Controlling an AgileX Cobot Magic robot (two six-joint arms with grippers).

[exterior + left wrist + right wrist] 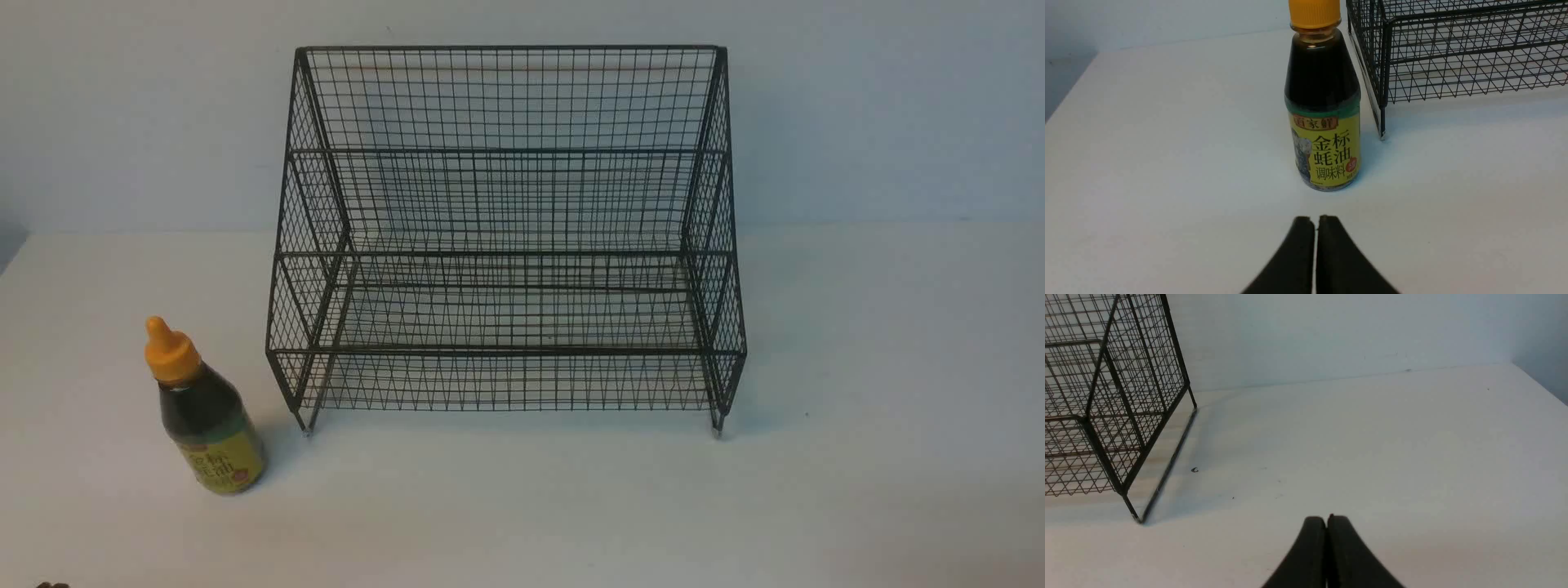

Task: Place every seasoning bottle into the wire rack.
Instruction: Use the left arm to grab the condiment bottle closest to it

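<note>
So the seasoning bottle [208,416] is standing upright on the white table [857,457], out on the robot's left, close to the front left foot of the wire rack [506,245] but not touching it. It's outside the rack, not on any tier. Orange-yellow nozzle cap [170,351] on top, dark liquid inside, and a yellow-green label [220,465] with Chinese characters that read clearly in the left wrist view. The rack sits mid-table with its tall back toward the pale wall [898,106] and its stepped tiers facing the robot. The left gripper [1316,228] has its two black fingers pressed together with just a hairline slit between them, gripping nothing; it's aimed straight at the bottle from a short way off, with bare table in between. The right gripper [1327,526] is the same deal, fingers squeezed together on nothing, sitting over bare table on the right with the rack's right end off to its side. Neither gripper clearly shows up in the front view.
</note>
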